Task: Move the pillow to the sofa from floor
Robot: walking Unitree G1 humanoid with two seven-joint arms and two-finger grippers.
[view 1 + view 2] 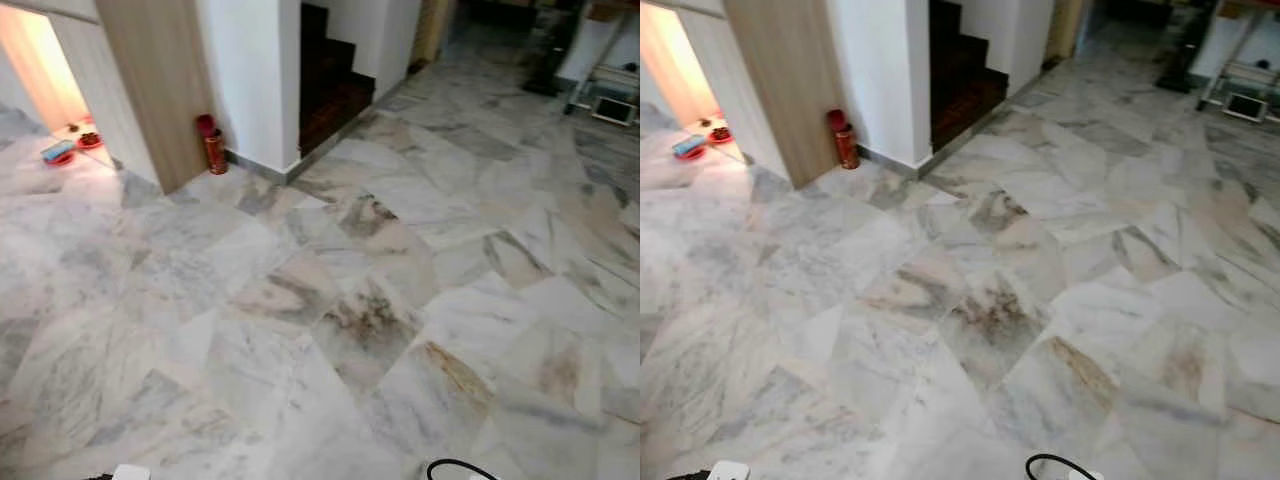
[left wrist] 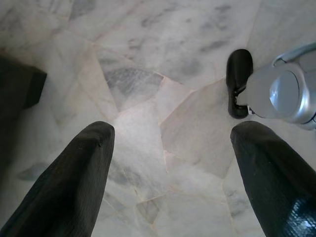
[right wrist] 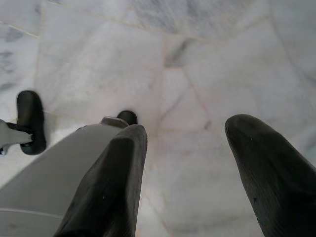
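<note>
Both grippers hang idle over the marble floor (image 1: 330,300), left gripper (image 2: 170,148) and right gripper (image 3: 185,148) each with fingers spread and empty. No pillow or sofa can be made out. Walking on, the robot might clip the red canister (image 1: 213,145) at upper left.

Quick count: one red canister (image 1: 213,145) standing on the marble floor (image 1: 330,300) at the foot of one wooden panel (image 1: 160,80), two red dishes (image 1: 75,148) in the lit nook, one dark staircase (image 1: 330,85), one white appliance (image 1: 612,108). Two tools: left tool (image 2: 170,148) and right tool (image 3: 185,148), each with fingers spread apart.
</note>
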